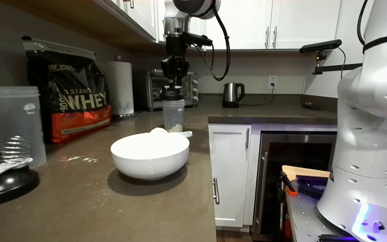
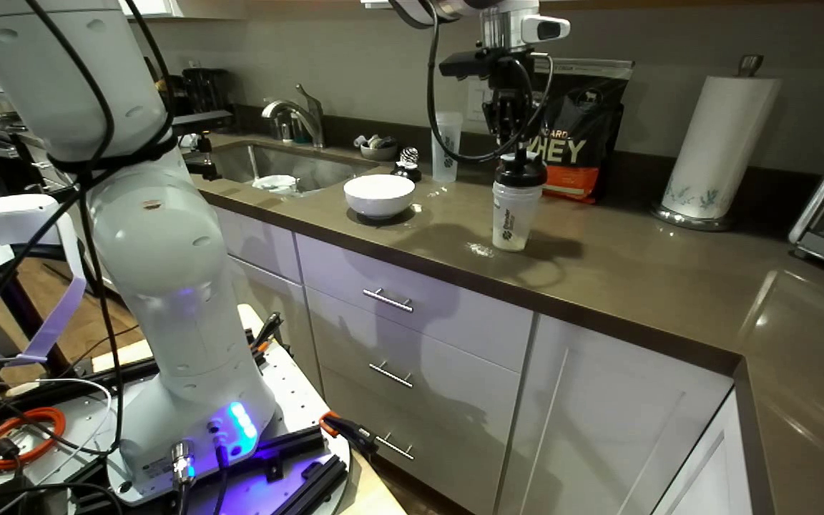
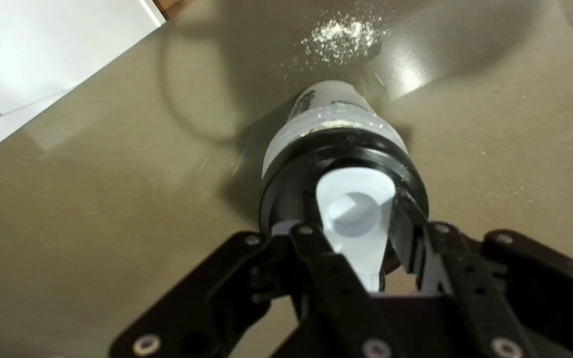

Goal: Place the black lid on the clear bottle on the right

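The black lid (image 1: 171, 94) with a white flip cap sits at the mouth of a clear bottle (image 1: 173, 114), which stands upright on the counter with pale powder in its bottom. The lid (image 2: 521, 172) and bottle (image 2: 513, 218) also show in an exterior view. In the wrist view the lid (image 3: 291, 191) covers the top of the bottle (image 3: 331, 99); whether it is seated all round cannot be told. My gripper (image 1: 175, 82) points down from above, also seen in an exterior view (image 2: 519, 152). In the wrist view its fingers (image 3: 357, 214) close on the lid's raised middle, either side of the white cap.
A white bowl (image 1: 149, 156) stands near the bottle. A second clear bottle (image 1: 15, 124) and a black lid with a whisk ball (image 1: 8, 183) stand beyond it. A whey bag (image 1: 67, 90), paper towel roll (image 1: 121, 89) and toaster oven (image 1: 158, 89) line the wall. Spilled powder (image 2: 480, 249) lies beside the bottle.
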You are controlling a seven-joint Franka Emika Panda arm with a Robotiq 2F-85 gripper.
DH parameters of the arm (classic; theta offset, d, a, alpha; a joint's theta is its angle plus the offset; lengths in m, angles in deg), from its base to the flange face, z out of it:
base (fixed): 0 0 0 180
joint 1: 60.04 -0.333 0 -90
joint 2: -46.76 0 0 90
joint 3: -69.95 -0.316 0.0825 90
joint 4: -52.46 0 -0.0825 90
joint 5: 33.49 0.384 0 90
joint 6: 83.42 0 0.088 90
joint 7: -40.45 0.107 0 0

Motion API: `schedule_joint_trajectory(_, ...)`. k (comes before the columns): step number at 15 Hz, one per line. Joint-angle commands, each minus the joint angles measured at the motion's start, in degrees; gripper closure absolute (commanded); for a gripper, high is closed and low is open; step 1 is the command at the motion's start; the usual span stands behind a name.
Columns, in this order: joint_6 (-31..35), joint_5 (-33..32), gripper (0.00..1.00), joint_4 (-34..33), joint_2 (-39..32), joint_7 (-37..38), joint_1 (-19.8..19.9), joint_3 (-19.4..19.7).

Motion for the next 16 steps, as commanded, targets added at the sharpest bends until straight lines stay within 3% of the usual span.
schedule_joint_trajectory(1,-1.3,1.0,0.88,0.4,1.2,-0.3,0.6,-0.4)
schedule_joint_trajectory(16,-2.8,0.4,0.88,0.9,1.4,0.3,0.6,-0.6)
